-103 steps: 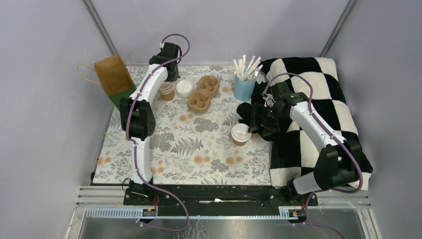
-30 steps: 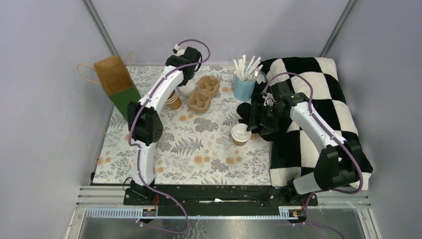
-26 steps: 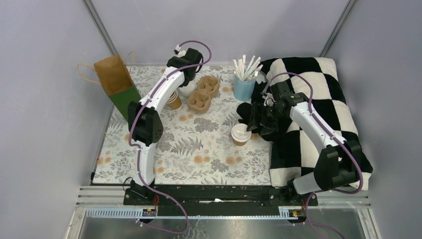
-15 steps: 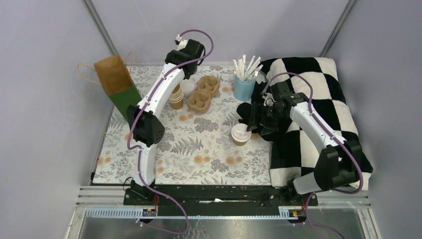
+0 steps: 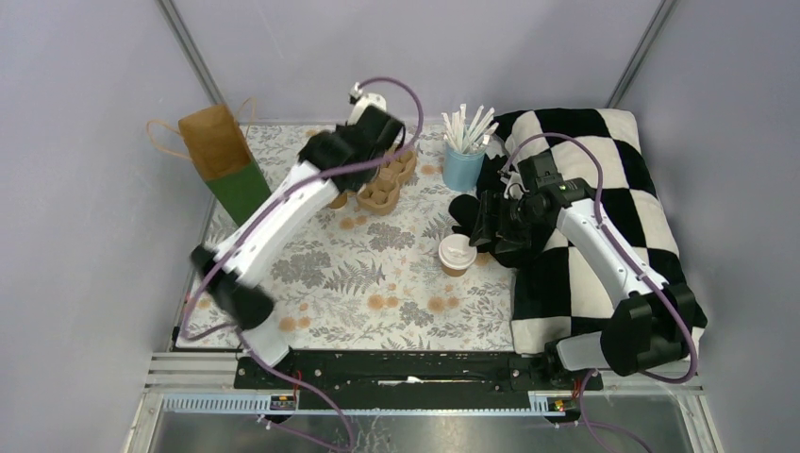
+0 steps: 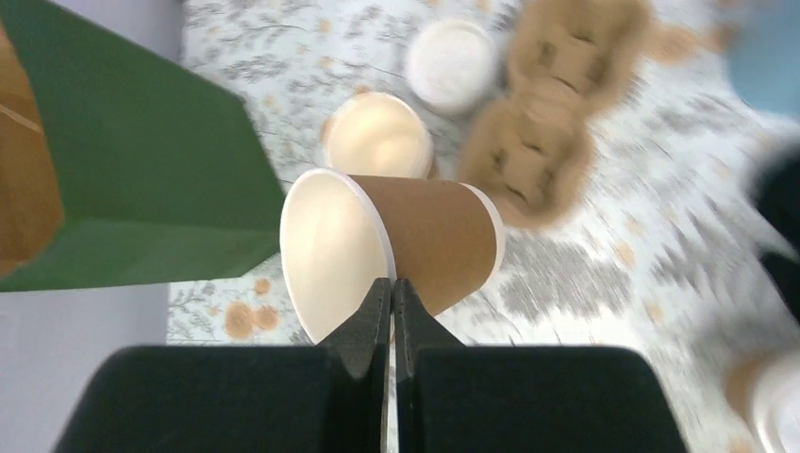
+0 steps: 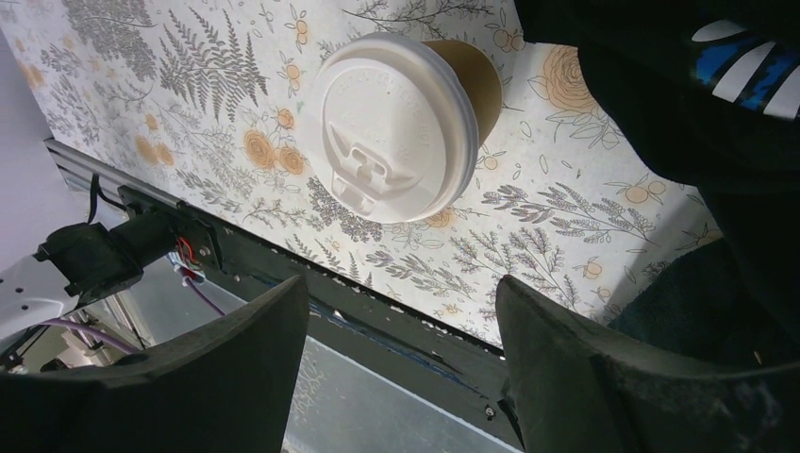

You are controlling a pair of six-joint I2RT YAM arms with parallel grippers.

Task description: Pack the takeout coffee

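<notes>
Kraft paper is pinched at the rim: the left gripper (image 6: 391, 283) is clamped on an open cup (image 6: 425, 245), held above the table's far-left corner, over a second open cup (image 6: 377, 137), a loose lid (image 6: 451, 66) and the pulp carrier (image 6: 547, 104). The right gripper (image 7: 401, 283) hangs wide open over the lidded cup (image 7: 391, 127) near the middle of the table.
</notes>
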